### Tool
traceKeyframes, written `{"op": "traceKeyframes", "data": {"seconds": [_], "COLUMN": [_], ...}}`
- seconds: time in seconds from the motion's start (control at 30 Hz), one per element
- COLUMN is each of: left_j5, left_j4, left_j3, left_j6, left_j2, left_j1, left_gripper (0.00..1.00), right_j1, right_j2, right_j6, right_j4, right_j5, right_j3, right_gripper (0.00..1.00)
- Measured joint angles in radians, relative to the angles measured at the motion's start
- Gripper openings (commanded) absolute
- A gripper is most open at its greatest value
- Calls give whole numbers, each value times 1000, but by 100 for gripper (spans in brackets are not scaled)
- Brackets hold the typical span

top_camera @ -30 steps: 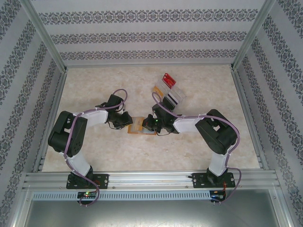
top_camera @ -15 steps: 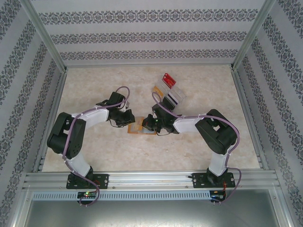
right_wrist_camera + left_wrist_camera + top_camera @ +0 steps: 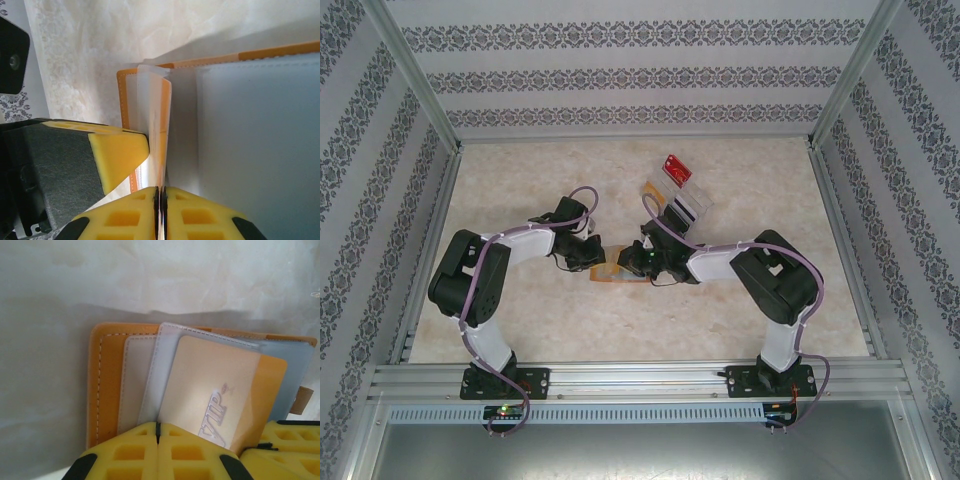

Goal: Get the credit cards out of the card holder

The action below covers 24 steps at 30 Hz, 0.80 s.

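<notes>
ok so the left gripper (image 3: 157,432) has just snapped shut on a clear page (image 3: 165,365) holding the tan VIP card (image 3: 210,395), the right gripper (image 3: 161,192) pinches what looks like the same leaf, jaws barely apart, holder (image 3: 612,273) flat mid-table between them, so I'd guess the pull-out toward the tray (image 3: 678,200) beyond is next.

Finish check: card holder (image 3: 107,385), surface (image 3: 150,280).
Card holder was matt, stitched, leather-like; pocket pages (image 3: 167,365) were smooth translucent plastic; surface looked matt.
</notes>
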Motion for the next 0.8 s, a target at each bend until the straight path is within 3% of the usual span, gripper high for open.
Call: {"op": "traceKeyframes", "data": {"seconds": [0.37, 0.6, 0.8], "left_j5": [-5, -11, -14], "left_j4": [0, -3, -47], "left_j3": [0, 0, 0], "left_j6": [4, 11, 17], "left_j2": [0, -4, -43], "left_j1": [0, -2, -1], "left_gripper": [4, 6, 20], "right_j1": [0, -35, -78], "right_j2": [19, -48, -162], "right_j6": [6, -15, -129], "right_j4": [27, 2, -130], "right_j5": [-15, -16, 2], "right_j3": [-1, -58, -93], "right_gripper": [4, 0, 0]}}
